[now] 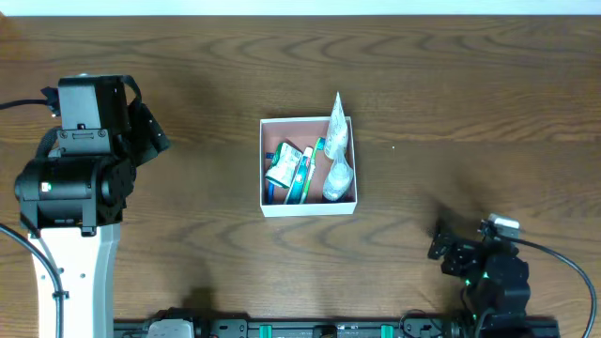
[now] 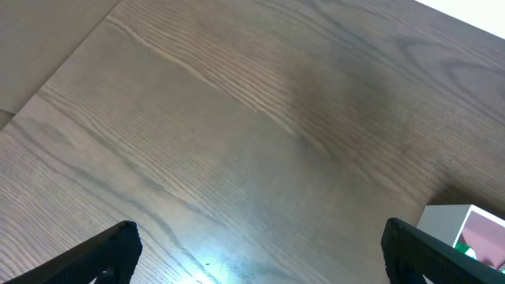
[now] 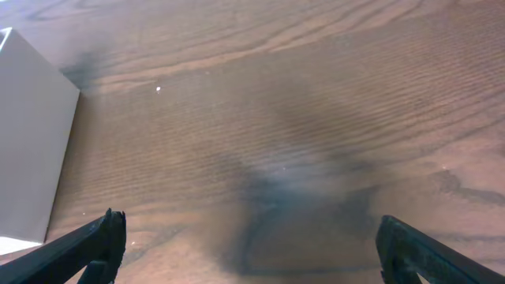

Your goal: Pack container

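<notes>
The container (image 1: 267, 184), a square white-walled box with a pinkish-brown inside, sits at the table's middle. It holds green and blue toiletry packets (image 1: 289, 169) and a clear plastic bag (image 1: 338, 155) that sticks up past the far rim. My left gripper (image 1: 150, 131) is open and empty over bare wood far to its left; the box corner shows in the left wrist view (image 2: 450, 225). My right gripper (image 1: 441, 244) is open and empty at the front right; the box's white wall shows in the right wrist view (image 3: 31, 142).
The dark wooden table (image 1: 451, 103) spreads around the box. The left arm's white base (image 1: 70, 253) stands at the front left. A black rail (image 1: 329, 329) runs along the front edge.
</notes>
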Motion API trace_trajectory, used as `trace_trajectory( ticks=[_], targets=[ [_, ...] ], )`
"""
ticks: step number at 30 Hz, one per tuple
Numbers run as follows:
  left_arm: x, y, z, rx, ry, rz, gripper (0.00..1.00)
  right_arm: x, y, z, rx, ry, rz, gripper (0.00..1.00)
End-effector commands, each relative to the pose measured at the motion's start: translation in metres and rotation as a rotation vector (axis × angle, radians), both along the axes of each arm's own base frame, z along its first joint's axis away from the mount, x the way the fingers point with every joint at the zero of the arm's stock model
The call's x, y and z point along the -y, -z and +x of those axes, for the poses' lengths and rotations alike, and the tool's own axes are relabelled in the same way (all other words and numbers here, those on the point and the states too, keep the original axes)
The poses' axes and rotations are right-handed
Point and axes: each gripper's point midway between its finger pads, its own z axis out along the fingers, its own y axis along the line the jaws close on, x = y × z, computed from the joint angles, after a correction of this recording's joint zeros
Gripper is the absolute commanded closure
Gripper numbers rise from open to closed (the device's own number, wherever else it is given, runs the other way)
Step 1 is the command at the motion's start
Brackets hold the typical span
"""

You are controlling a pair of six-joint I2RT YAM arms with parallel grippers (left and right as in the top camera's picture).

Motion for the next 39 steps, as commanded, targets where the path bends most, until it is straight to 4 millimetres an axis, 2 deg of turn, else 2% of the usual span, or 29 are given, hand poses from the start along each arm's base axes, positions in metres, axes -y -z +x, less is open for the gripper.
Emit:
trace_trajectory(
  ticks=[1, 32, 34, 39],
  targets=[
    [-0.004, -0.002, 0.000, 0.000, -0.013, 0.012, 0.02, 0.001, 0.004, 0.000, -0.002, -0.001, -0.007, 0.01],
    [-0.004, -0.002, -0.001, 0.002, -0.013, 0.012, 0.02, 0.001, 0.009, -0.001, -0.013, -0.002, -0.008, 0.01],
    [-0.004, -0.007, -0.005, 0.017, -0.013, 0.012, 0.02, 0.001, 0.009, -0.001, -0.013, -0.002, -0.008, 0.01],
    [-0.003, -0.018, -0.033, 0.073, -0.013, 0.012, 0.02, 0.001, 0.009, -0.001, -0.013, -0.002, -0.008, 0.01]
  ],
)
